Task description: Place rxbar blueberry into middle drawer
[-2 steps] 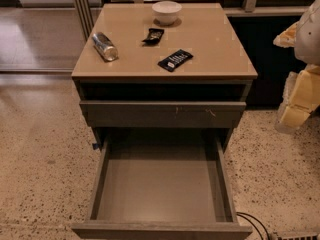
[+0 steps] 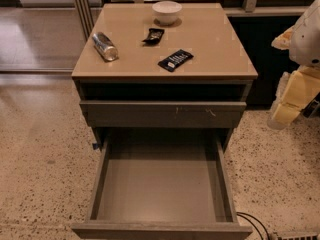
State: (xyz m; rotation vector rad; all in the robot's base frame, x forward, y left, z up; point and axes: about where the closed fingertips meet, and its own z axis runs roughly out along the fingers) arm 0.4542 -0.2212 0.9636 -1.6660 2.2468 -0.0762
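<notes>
The rxbar blueberry (image 2: pixel 176 60), a slim black-wrapped bar with a white label patch, lies flat on the tan cabinet top, right of centre near the front. The middle drawer (image 2: pixel 160 184) is pulled wide open below, showing a bare grey floor. My gripper (image 2: pixel 285 114), pale yellow below a white arm, hangs at the right edge of the view. It is beside the cabinet, above the level of its top and well apart from the bar, with nothing seen in it.
A silver can (image 2: pixel 105 46) lies on its side at the top's left. A small black packet (image 2: pixel 153 35) and a white bowl (image 2: pixel 167 11) sit at the back. A closed grey drawer front (image 2: pixel 162 114) with pale scratches is above the open drawer. A cable (image 2: pixel 255 224) lies on the speckled floor.
</notes>
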